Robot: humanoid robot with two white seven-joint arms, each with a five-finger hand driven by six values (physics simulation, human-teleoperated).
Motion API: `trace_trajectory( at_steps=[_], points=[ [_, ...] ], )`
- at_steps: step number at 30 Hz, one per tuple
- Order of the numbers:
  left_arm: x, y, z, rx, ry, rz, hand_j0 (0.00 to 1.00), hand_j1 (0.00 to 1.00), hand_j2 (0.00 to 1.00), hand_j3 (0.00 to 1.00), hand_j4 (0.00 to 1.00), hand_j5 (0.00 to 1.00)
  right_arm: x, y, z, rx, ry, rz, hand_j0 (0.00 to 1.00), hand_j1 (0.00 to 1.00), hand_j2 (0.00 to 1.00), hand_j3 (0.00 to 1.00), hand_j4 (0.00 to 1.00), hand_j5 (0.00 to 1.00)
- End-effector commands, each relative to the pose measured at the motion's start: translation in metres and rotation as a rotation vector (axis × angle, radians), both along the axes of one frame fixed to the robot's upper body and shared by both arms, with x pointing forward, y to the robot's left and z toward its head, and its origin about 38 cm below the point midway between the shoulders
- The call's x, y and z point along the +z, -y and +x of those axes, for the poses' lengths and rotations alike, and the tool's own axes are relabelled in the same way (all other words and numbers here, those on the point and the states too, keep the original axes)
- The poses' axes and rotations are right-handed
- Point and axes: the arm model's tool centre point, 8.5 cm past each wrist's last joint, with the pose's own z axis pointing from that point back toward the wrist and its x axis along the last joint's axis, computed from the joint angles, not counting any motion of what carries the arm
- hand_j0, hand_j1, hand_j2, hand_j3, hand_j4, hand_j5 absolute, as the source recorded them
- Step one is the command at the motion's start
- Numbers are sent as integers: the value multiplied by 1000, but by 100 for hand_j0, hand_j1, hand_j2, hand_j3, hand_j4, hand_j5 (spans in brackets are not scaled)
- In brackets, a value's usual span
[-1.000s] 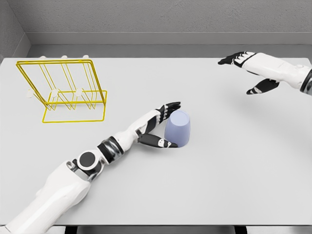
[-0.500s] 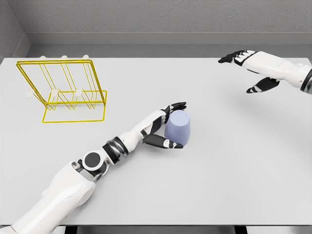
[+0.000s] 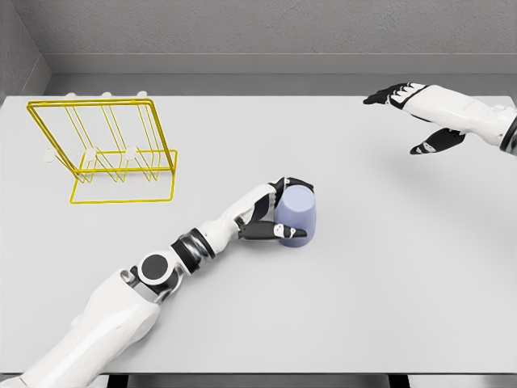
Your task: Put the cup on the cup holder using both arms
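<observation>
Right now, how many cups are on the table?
1. The lavender cup stands mouth-down near the middle of the table, with the left hand closed around it. The yellow cup holder at the far left carries none.

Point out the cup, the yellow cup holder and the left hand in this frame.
cup [image 3: 296, 212]: head view, on its lavender side wall.
cup holder [image 3: 123, 200]: head view, on the front wire of its base.
left hand [image 3: 273, 217]: head view, between thumb and fingers closing on the cup.
</observation>
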Motion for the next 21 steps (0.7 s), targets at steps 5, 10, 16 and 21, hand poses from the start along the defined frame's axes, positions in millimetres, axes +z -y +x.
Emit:
trace_trajectory(
  at_steps=[5, 10, 16, 21],
  points=[
    [1, -4, -1, -16, 1, -1, 43, 43, 43, 43, 43, 43, 1, 1, 0, -3, 0, 6, 100, 100, 100, 100, 100, 100],
    [42, -13, -5, -56, 86, -63, 42, 42, 42, 42, 42, 42, 0, 0, 0, -1, -1, 7, 100, 100, 100, 100, 100, 100],
    [83, -63, -20, -37, 151, -88, 42, 42, 42, 42, 42, 42, 1, 0, 0, -1, 1, 7, 100, 100, 100, 100, 100, 100],
    [95, -97, -26, -3, 160, -78, 42, 42, 42, 42, 42, 42, 0, -1, 0, 0, -1, 9, 100, 100, 100, 100, 100, 100]
  ],
)
